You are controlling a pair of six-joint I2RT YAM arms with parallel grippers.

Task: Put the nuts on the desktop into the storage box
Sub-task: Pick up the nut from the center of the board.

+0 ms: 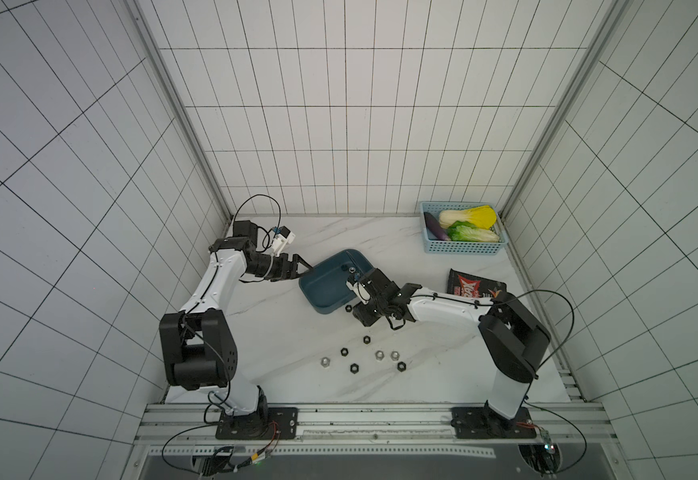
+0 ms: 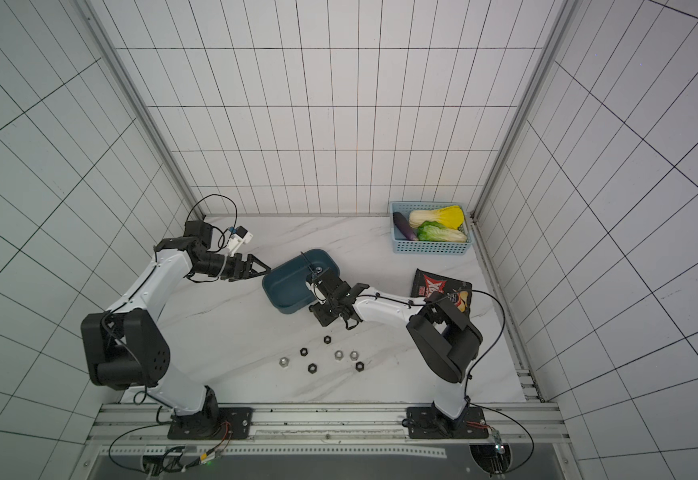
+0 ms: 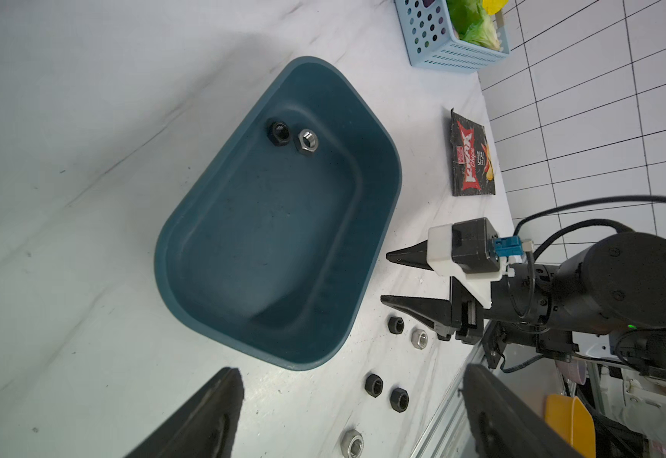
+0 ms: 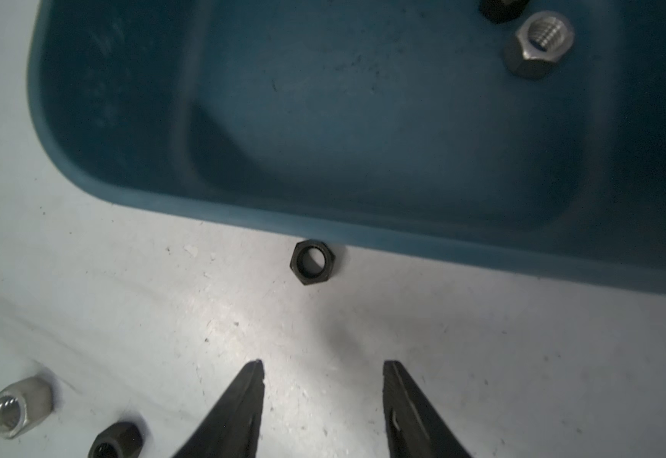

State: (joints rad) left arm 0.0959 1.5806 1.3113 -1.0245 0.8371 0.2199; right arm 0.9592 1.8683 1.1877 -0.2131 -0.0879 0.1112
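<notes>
Top views, front to back: seven loose nuts point(image 1: 366, 339) are lying scattered on the desktop point(image 1: 280, 332) in the lower middle of the frame, four black and three silver, each apart from the others. Beyond them a black nut point(image 4: 312, 261) is lying flat just beside the storage box point(image 4: 244, 216), at the middle of the right wrist view; whether it is touching the wall cannot be told. At the bottom of that view the right gripper point(image 4: 323, 366) is pointing toward this nut, jaws parted, nothing between them. The storage box is standing at frame centre in both top views, holding a silver nut point(image 3: 307, 142) and a second black nut point(image 3: 279, 132) side by side at one end. The left gripper point(image 3: 351, 368) is hanging at the box's left side, jaws spread wide and empty. Farther back, right of centre, a chip bag point(image 1: 476, 286) is lying flat. At the upper right, a light blue basket point(image 1: 463, 248) is holding toy vegetables point(image 1: 467, 218).
</notes>
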